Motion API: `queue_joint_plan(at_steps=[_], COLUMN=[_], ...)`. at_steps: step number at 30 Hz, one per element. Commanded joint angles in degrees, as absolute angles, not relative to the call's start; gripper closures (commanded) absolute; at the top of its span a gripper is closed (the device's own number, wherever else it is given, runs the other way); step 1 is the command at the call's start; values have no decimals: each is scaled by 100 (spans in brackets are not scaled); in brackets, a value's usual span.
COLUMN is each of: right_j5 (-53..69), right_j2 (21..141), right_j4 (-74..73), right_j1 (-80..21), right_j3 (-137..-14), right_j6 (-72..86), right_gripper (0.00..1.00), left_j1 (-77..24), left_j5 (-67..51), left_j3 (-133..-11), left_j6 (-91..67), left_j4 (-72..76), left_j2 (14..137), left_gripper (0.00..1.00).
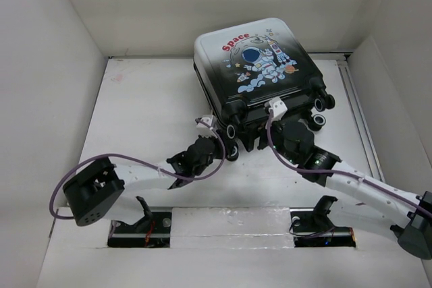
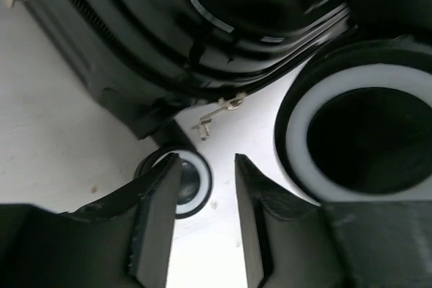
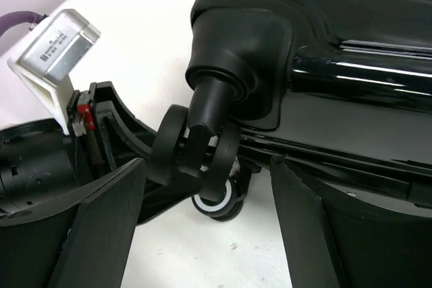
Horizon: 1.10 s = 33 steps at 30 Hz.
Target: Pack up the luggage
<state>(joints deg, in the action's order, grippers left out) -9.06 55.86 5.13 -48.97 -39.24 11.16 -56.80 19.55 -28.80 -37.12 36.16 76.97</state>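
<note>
My count: one luggage; four caster wheels visible from above; two grippers of mine, left gripper and right gripper; two purple cables.

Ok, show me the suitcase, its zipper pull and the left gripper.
suitcase (image 1: 255, 65), top view, on the printed lid.
zipper pull (image 2: 219, 114), left wrist view, on the metal tab.
left gripper (image 2: 204, 166), left wrist view, midway between its fingertips.

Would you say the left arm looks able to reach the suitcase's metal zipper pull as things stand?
Probably yes: the zipper pull hangs free at the luggage seam, ahead of the left gripper, whose jaws stand partly open toward it. Only a caster wheel beside one finger crowds the way.
</note>
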Motion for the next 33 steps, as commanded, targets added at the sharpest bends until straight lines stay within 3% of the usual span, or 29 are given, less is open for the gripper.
queue_joint_plan(at_steps=[1, 4, 5, 6, 10, 13, 16, 20, 23, 24, 25, 28, 30, 33], right_j5=[-694, -1159, -1238, -1239, -897, -511, 174, 483, 860, 931, 1001, 1887, 3094, 4424], right_j2=[5117, 4477, 4361, 4298, 5504, 6571, 8117, 10016, 11291, 11842, 12056, 12584, 12761, 12885], right_j4=[590, 458, 344, 343, 281, 141, -86, -1334, -2309, -2538, -2705, -2734, -2445, -1876], right_j1=[-4816, -4457, -4065, -3826, -2359, -1137, -160, 333, 492, 544, 545, 668, 721, 721], right_j3=[-3824, -3648, -3734, -3814, -4761, -5973, -7558, -10094, -11804, -12169, -12451, -12858, -12858, -12492], right_j6=[1178, 1117, 1116, 1116, 818, 694, 878, 792, 642, 642, 642, 772, 922, 1037], right_gripper=[21, 20, 25, 31, 87, 99, 97, 85, 66, 52, 46, 31, 30, 26], left_j1=[-5695, -5695, -5695, -5695, -5695, -5643, -5388, -5335, -5335, -5335, -5335, -5335, -5335, -5335], left_j5=[2100, 2293, 2416, 2469, 2759, 2830, 2506, 2145, 1776, 1688, 1566, 1100, 959, 1080], left_j3=[-2849, -2436, -2365, -2312, -2670, -2970, -3199, -3480, -3533, -3646, -3700, -3945, -4104, -4472], left_j6=[-3735, -3735, -3735, -3735, -3788, -3788, -3788, -3675, -3525, -3524, -3446, -3305, -3182, -3129], left_j4=[4324, 4324, 4263, 4202, 3588, 3156, 3103, 3041, 3155, 3155, 3155, 3208, 3085, 2683], left_j2=[7289, 6517, 6313, 6128, 5695, 5643, 5695, 5818, 5958, 6011, 6116, 6284, 6494, 6898], left_gripper=[68, 69, 69, 69, 67, 67, 65, 65, 63, 59, 47, 27, 14, 10])
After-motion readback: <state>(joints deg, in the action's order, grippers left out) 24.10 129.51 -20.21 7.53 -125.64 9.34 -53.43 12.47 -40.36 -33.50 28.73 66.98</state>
